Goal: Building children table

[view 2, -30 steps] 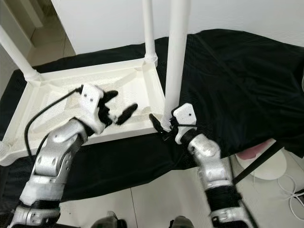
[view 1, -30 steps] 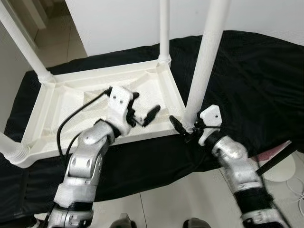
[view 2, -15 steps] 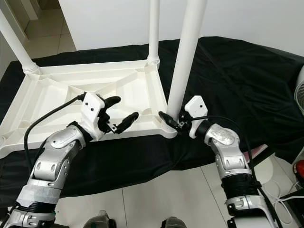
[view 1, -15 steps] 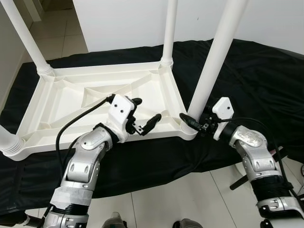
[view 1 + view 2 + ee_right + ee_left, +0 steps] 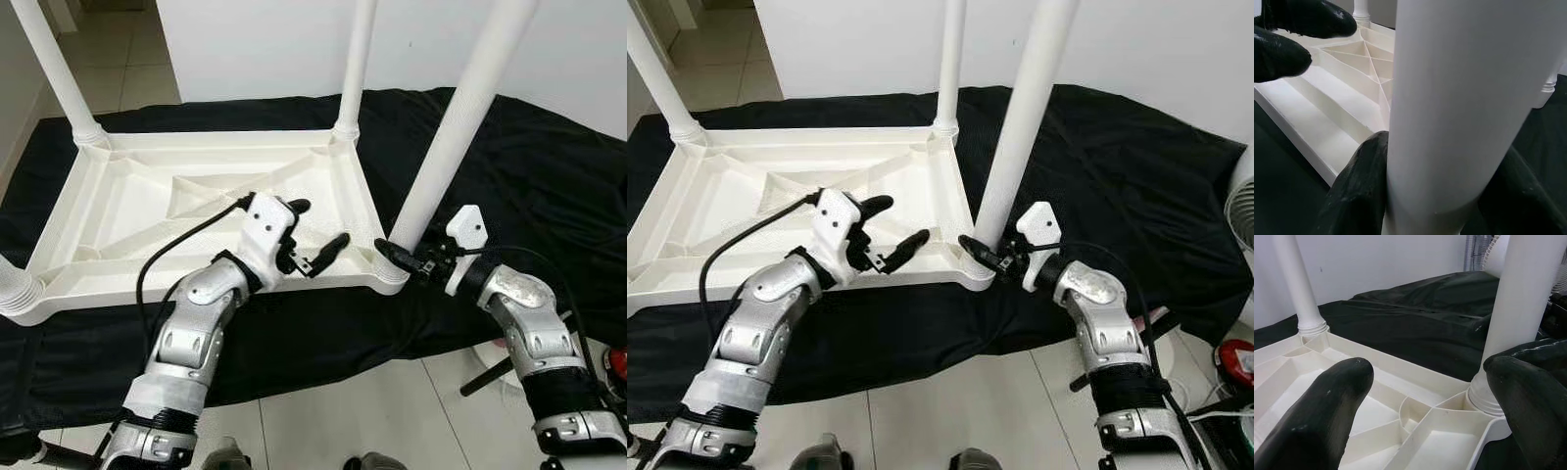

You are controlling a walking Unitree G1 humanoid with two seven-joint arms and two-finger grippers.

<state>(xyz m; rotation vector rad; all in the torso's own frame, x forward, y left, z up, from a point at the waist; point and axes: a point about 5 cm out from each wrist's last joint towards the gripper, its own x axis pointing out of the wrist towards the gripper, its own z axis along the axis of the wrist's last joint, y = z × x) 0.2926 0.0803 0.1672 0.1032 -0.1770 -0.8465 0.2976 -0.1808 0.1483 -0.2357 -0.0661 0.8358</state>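
Right hand (image 5: 404, 257) clamps the near table leg (image 5: 456, 132) at its base.

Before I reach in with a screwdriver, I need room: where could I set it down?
Bare black cloth lies right of the near right leg, up to the fan. The ribbed tabletop is bare toward its left. It is crowded at the near right corner: the right end effector is shut on the leg and the open left end effector hovers beside it.

White table (image 5: 196, 196) on black cloth (image 5: 549, 186)
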